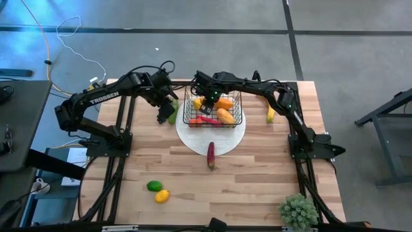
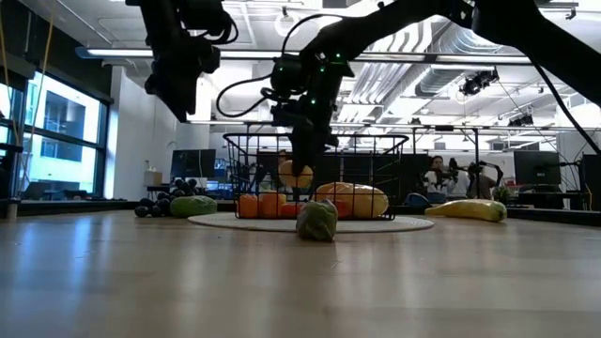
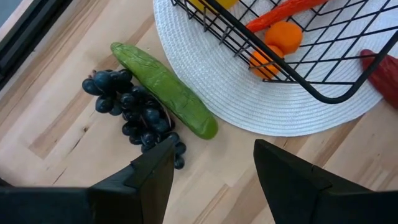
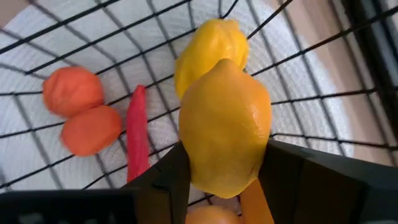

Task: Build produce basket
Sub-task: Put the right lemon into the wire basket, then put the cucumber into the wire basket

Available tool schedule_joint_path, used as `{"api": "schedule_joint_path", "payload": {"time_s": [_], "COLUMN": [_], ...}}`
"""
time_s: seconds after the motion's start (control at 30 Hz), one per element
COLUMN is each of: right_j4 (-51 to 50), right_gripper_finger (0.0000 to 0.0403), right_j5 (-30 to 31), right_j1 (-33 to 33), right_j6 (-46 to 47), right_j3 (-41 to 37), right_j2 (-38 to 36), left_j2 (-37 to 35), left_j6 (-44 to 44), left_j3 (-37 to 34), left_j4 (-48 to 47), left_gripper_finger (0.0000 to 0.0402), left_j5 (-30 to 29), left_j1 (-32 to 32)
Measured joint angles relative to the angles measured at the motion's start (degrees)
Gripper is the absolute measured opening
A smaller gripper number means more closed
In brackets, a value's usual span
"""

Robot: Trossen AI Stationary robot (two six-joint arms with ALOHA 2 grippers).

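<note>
Two arms reached in toward the basket point(image 1: 213, 108), which sat on a white round mat point(image 1: 211, 136) at the far middle of the tabletop point(image 1: 257, 174). Its mesh partly hid the contents: two small orange pieces point(image 4: 81, 111), two larger ones, a red pepper point(image 4: 137, 134) and a yellow piece point(image 4: 211, 46). The right gripper point(image 4: 224, 180) hung over the basket, its jaws closed around a lemon point(image 4: 225, 124) that blocked whatever lay beneath. The left gripper point(image 3: 211, 165) hovered just left of the mat, jaws apart and holding nothing, above dark grapes point(image 3: 134, 112) and a cucumber point(image 3: 165, 87) lying side by side. A banana point(image 1: 271, 115) lay right of the basket.
</note>
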Motion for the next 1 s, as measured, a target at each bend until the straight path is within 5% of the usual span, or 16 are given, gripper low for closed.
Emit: {"api": "schedule_joint_path", "payload": {"time_s": [0.4,1.0], "right_j4": [-0.1,-1.8], "right_gripper_finger": [0.022,0.0226], "right_j5": [1.2,-1.5], "right_j1": [0.0,-4.0], "right_j6": [0.0,1.1], "right_j3": [0.0,0.0], "right_j2": [0.0,-7.0], "left_j2": [0.0,0.0], "left_j6": [-2.7,-27.7], "left_j3": [0.0,-6.4], "left_j4": [-0.1,-2.4], "left_gripper_finger": [0.021,0.021], "left_j5": [-0.8,-1.6], "left_j1": [0.0,-1.0]}}
